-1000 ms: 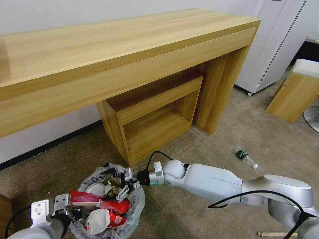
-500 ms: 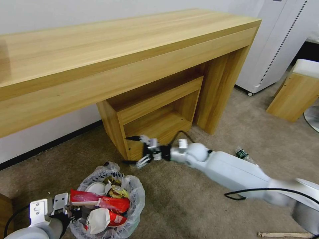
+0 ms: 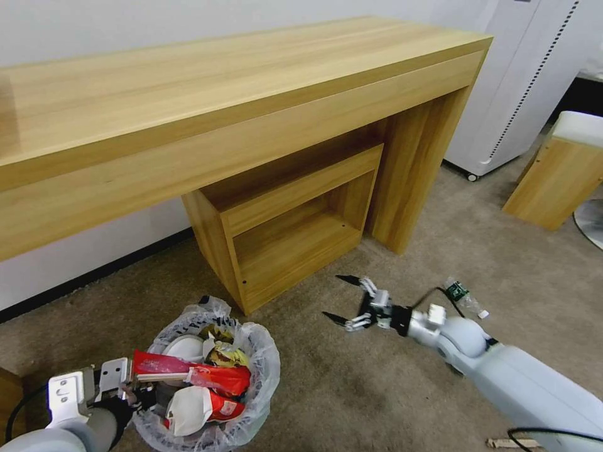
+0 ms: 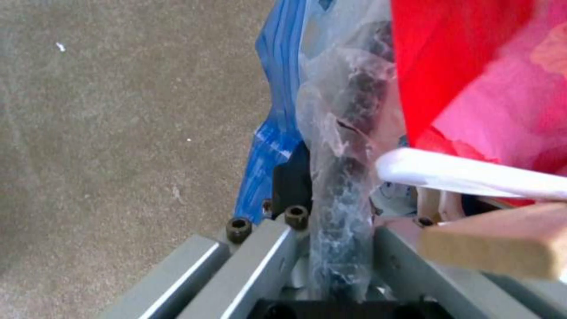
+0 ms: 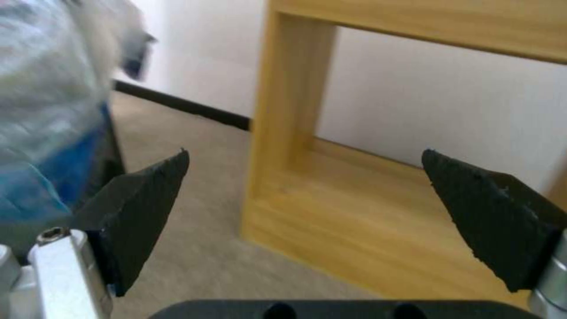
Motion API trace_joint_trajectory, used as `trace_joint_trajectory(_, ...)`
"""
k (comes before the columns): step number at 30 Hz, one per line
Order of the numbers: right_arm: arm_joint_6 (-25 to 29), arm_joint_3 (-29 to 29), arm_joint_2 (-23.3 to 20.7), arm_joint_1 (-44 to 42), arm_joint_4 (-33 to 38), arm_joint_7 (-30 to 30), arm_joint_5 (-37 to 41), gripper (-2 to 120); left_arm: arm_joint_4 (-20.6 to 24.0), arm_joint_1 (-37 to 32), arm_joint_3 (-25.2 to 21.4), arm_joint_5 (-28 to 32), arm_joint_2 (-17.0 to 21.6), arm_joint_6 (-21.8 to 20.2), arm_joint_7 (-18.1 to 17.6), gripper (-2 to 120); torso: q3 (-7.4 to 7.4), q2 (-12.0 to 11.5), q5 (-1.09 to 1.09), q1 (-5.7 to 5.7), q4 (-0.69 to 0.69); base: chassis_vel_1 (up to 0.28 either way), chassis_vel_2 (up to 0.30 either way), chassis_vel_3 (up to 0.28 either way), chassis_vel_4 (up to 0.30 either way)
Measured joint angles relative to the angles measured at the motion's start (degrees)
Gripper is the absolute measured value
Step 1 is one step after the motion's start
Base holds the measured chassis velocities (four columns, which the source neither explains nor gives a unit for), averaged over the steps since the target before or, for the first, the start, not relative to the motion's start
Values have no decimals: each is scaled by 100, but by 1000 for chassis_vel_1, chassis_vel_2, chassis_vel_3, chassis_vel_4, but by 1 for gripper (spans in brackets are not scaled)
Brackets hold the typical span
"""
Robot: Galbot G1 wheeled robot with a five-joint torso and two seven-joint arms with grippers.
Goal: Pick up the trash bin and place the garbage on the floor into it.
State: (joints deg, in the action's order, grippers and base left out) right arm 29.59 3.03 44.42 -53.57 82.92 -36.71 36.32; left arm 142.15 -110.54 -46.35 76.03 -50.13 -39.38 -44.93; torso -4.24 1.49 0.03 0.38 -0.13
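Head view, right gripper [image 3: 341,299]: jaws spread wide, empty, over the floor [image 3: 352,389] between the trash bin [image 3: 207,376] and a green-label bottle [image 3: 463,297] (likely the next pickup; approach low).
Left wrist view, left gripper [image 4: 331,248]: clamped on the bin's bagged rim; keep it level.
Right wrist view: fingertips [image 5: 141,195] apart; bottle hidden.

This looks like a furnished indoor room, a bedroom or small office rather than a workshop. A long light-wood desk with a plain tabletop [image 3: 207,88] runs across the upper frame against a white wall with a black skirting strip [image 3: 94,276]. Under it sits an open wooden cubby shelf [image 3: 289,232]. Beige short-pile carpet [image 3: 352,389] covers the floor. At upper right stands a tall white appliance on castors [image 3: 521,81], beside a low wooden stool with a white top [image 3: 559,169].
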Motion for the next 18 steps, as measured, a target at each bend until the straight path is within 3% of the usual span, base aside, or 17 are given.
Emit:
trace_joint_trajectory(14,212,-2187,451,-1771,-46,31,-566,100,94,-24,126,-102,220,-5,91,0,0,0,-2,0,0,0,0,0,0)
trace_joint_trajectory(18,302,-2506,518,-2042,-78,16,-696,100,96,-40,143,-112,263,4,97,0,0,0,0,0,-1,0,0,0,0)
